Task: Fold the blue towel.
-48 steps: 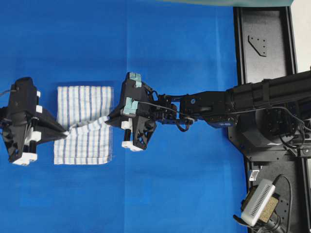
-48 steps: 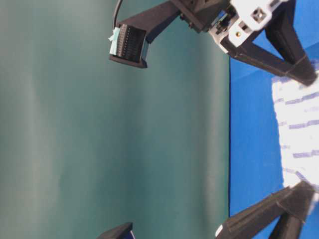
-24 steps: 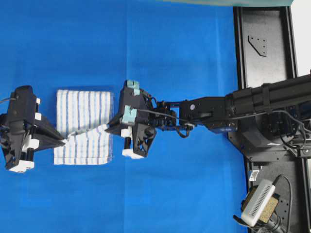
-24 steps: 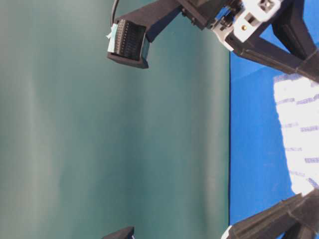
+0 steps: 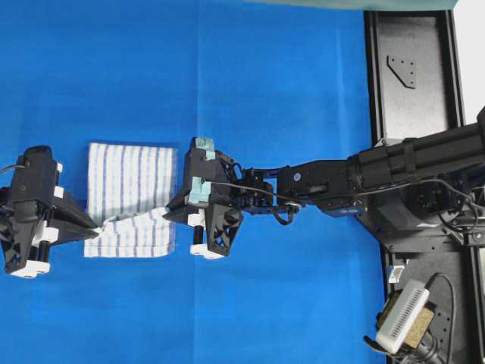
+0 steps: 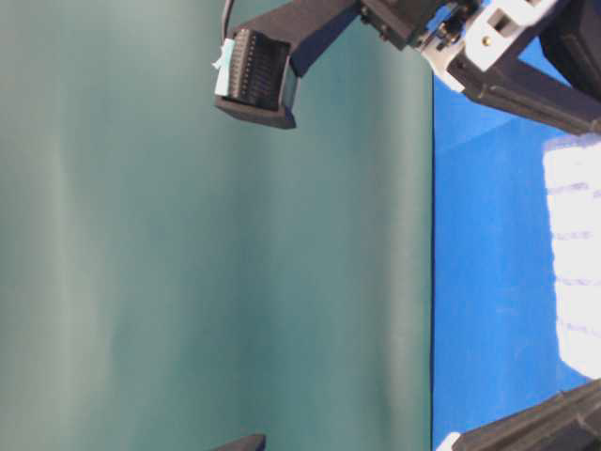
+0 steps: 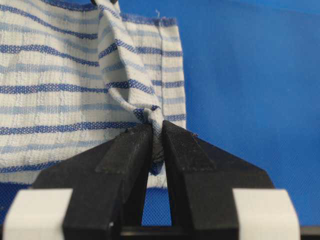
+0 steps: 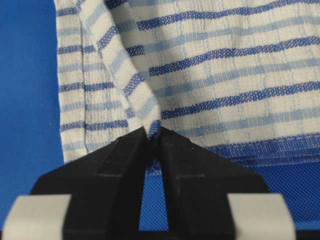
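Observation:
The blue towel (image 5: pixel 129 178) lies flat on the table at the left, white with thin blue stripes. A raised strip of its top layer runs across its lower part between my two grippers. My left gripper (image 5: pixel 97 225) is at the towel's left edge, shut on a bunched corner (image 7: pixel 150 115) of the cloth. At the right edge, my right gripper (image 5: pixel 168 211) has its tips pinched on a folded edge (image 8: pixel 154 126). The left wrist view shows the towel (image 7: pixel 60 75) spread beyond the left gripper (image 7: pixel 156 131). In the right wrist view the towel (image 8: pixel 225 60) is behind the right gripper (image 8: pixel 154 134).
A plain blue table covering (image 5: pixel 265 76) surrounds the towel. A black mounting plate (image 5: pixel 413 68) and the right arm's base stand at the right edge. A white device (image 5: pixel 404 316) sits at the lower right. A green backdrop (image 6: pixel 188 235) fills the table-level view.
Both grippers have moved toward the table's near edge, carrying the raised strip of towel down over the lower part of the cloth. The towel's lower portion now shows less.

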`<action>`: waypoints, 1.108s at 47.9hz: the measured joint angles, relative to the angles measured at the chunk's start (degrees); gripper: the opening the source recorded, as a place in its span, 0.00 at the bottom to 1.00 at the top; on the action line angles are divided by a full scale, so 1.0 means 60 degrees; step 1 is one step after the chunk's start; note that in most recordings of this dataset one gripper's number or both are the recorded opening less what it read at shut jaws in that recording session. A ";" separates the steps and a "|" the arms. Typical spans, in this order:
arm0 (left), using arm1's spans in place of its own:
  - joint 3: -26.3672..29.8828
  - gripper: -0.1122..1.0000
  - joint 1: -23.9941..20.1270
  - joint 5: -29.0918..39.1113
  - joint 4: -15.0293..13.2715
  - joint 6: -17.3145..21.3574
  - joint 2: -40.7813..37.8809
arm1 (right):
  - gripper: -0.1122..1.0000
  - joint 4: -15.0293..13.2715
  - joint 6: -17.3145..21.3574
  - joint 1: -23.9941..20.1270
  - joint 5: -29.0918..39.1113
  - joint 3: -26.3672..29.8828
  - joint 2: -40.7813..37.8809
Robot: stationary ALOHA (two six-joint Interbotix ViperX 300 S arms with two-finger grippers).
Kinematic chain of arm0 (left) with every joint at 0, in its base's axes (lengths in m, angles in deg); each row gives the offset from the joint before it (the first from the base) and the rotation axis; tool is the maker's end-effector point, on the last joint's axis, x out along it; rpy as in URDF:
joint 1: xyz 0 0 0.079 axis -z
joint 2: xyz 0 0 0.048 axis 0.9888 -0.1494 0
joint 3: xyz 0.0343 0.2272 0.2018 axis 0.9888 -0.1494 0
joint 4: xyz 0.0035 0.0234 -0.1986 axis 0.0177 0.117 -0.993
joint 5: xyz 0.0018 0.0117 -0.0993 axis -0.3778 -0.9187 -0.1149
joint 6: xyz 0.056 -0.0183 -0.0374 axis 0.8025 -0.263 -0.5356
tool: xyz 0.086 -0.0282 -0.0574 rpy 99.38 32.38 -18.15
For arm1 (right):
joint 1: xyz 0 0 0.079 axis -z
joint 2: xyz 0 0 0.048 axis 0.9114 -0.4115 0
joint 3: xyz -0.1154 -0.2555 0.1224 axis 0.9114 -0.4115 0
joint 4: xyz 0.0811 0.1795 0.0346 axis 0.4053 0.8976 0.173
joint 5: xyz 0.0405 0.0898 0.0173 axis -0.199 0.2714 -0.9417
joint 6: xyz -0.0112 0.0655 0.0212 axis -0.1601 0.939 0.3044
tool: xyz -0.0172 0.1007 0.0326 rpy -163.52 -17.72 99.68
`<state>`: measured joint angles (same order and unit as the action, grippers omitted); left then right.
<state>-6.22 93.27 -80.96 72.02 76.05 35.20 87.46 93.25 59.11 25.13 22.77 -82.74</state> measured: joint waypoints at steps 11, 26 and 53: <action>0.0029 0.30 0.0029 0.0015 0.0000 -0.0059 -0.0176 | 0.78 0.0015 0.0000 -0.0015 0.0044 0.0000 -0.0132; 0.0015 0.83 0.0059 0.0322 0.0000 0.0073 0.0352 | 0.91 -0.0029 -0.0205 -0.0117 0.0161 0.0015 0.0293; -0.1377 0.75 0.0044 0.2051 0.0015 0.0498 0.4995 | 0.91 -0.1128 -0.1099 0.0425 0.1729 -0.0952 0.4146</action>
<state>-14.48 93.54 -68.66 72.11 79.04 65.17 80.69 86.66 61.66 35.51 17.06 -57.87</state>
